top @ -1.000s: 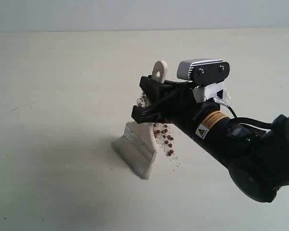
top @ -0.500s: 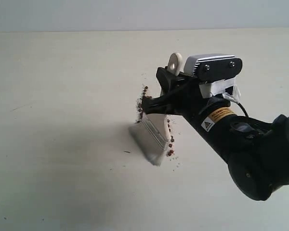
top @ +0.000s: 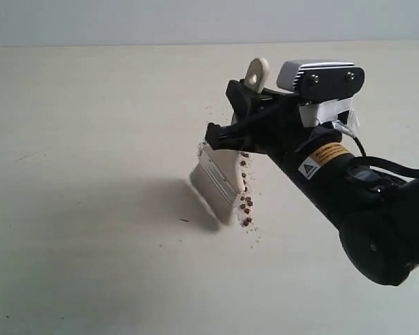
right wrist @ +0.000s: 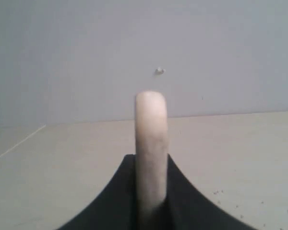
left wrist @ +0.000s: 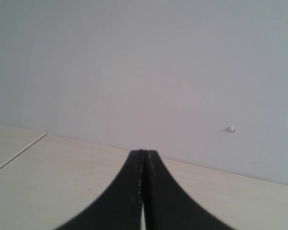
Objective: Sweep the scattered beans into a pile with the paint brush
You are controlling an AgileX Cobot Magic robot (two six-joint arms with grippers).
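Observation:
The paint brush (top: 220, 174) is held tilted over the pale table, white handle up, silver band and whitish bristles down just above the surface. My right gripper (top: 230, 115) is shut on its handle (right wrist: 151, 129), whose holed end sticks out above the fingers. The beans (top: 246, 203) lie in a narrow strip, a thin pile, along the brush's right edge; some are hidden behind the brush. A few more beans (top: 201, 148) sit at the brush's upper left corner. My left gripper (left wrist: 144, 153) is shut on nothing, and the exterior view does not show it.
The brush's shadow (top: 174, 199) falls on the table left of it, with a small dark speck (top: 184, 220) at its edge. Fine crumbs (top: 209, 109) dot the surface beyond the gripper. The table's far edge (top: 126, 46) meets a plain wall.
My right gripper has carried the brush to the right and a little farther back. The bristles came in front of the strip of beans and cover more of it.

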